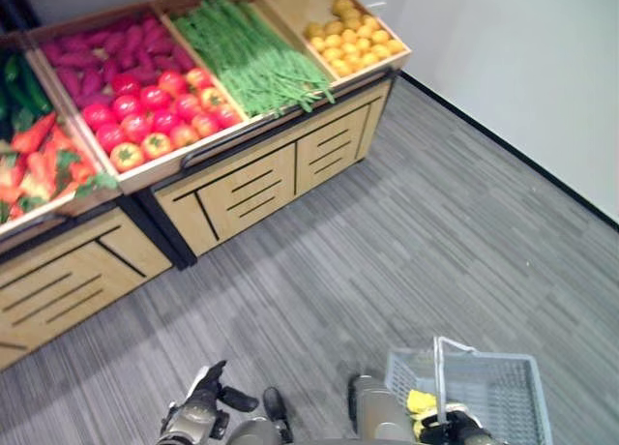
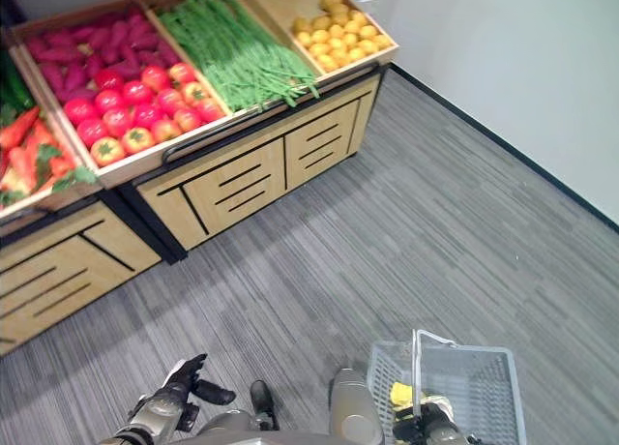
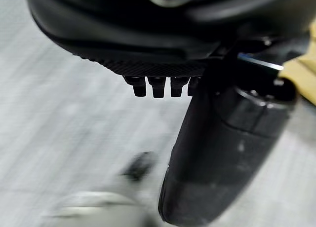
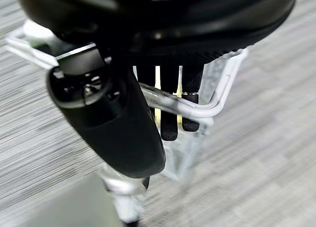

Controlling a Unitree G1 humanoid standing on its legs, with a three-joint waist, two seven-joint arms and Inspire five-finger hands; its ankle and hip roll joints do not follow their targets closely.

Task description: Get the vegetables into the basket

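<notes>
The vegetables sit in the produce stand's bins at eleven o'clock: tomatoes [image 1: 155, 111], green beans [image 1: 253, 56], carrots [image 1: 39, 160]. The grey basket [image 1: 503, 392] hangs at five o'clock, something yellow already inside, its wire handle [image 4: 182, 104] hooked under the right hand's [image 4: 170, 108] curled fingers. The left hand [image 1: 198, 401] is empty, fingers loose. Judged step: approaching the stand; next, walk closer and reach with the left hand

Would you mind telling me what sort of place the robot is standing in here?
Probably a shop's produce section, or a mock-up of one: slanted wooden bins hold tomatoes, green beans and carrots, and the right hand holds a basket by its wire handle.
</notes>
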